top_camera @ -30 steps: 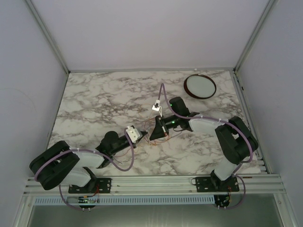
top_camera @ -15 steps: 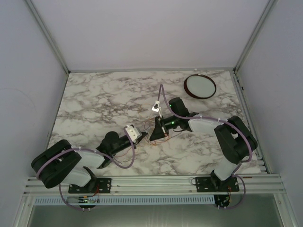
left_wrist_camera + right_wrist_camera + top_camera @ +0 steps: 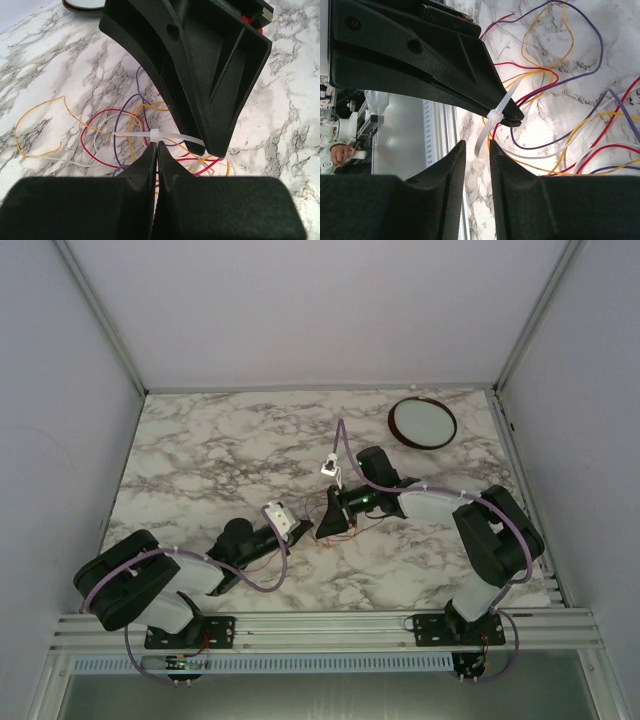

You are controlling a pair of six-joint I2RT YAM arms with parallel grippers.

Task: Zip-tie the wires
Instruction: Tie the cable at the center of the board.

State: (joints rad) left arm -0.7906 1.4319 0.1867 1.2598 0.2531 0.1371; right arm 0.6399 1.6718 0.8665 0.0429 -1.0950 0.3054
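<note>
- Left tool [image 3: 156,147] is closed tight, with no gap between its fingers. Their tips sit right at the head of the white zip tie [image 3: 154,135] and appear to pinch the strap there, holding it up off the desk [image 3: 200,460].
- The zip tie's strap runs sideways across the middle of the left wrist view. In the right wrist view its free tail hangs down from the head, at the centre of the frame.
- The wires [image 3: 132,117] are looped loosely on the desk just beyond and below the left tool's tips, between the two tools. Red, orange, purple and white strands cross each other, and several of them pass through the tie.
- My judgement is that they are very light, soft and springy. Single strands would slip out of a pinch or spring back into loops, and they are too fine to hold well.
- The better thing to grip is the tie. It is a stiffer, slick strap, best taken flat across the tail a little below the head and pulled straight away from the head.
- Right tool [image 3: 477,150] faces the left one, close beyond the tie. Its fingers stand slightly apart, and the end of the tail hangs in the gap between them without being clamped.
- Far off, at the upper right of the overhead view, a dark-rimmed round dish [image 3: 422,422] lies well apart from all this.
</note>
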